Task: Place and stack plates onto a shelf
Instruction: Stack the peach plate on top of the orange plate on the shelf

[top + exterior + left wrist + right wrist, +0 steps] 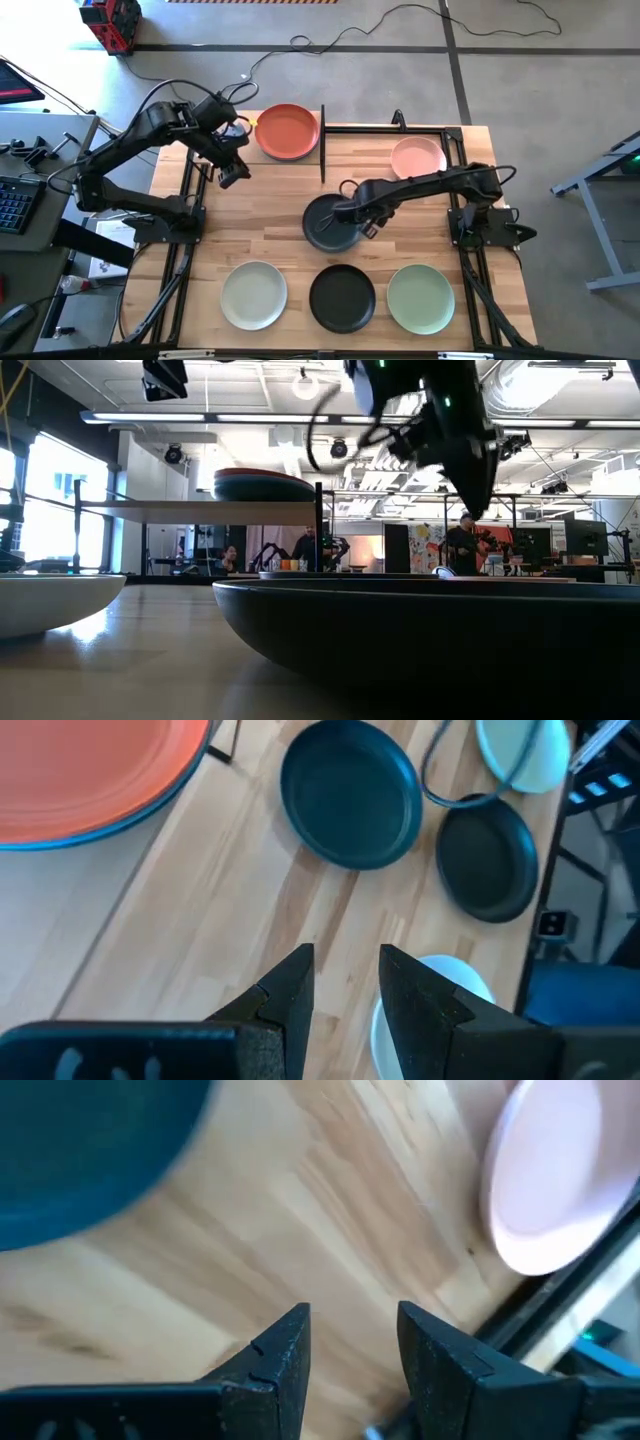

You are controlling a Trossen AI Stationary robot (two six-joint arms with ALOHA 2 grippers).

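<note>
The shelf [200, 510] stands at the table's far left, with a stack on it: an orange-red plate [287, 130] on top, and a blue rim [120, 825] showing beneath. My left gripper [232, 170], open, hangs in the air near the stack's near-left side. The charcoal plate [333, 222] lies at the table's middle. My right gripper [352, 212] hovers open at its right rim, its fingers [290, 1340] over bare wood. The pink plate [418, 157] lies far right. The cream plate [253, 294], black plate [342, 298] and sage green plate [420, 298] line the near edge.
Black frame rods [322, 150] rise between the stack and the pink plate. The right arm [430, 183] reaches across the table's right half. Bare wood [260, 215] lies between the shelf and the near row of plates. People [465, 540] stand in the room beyond.
</note>
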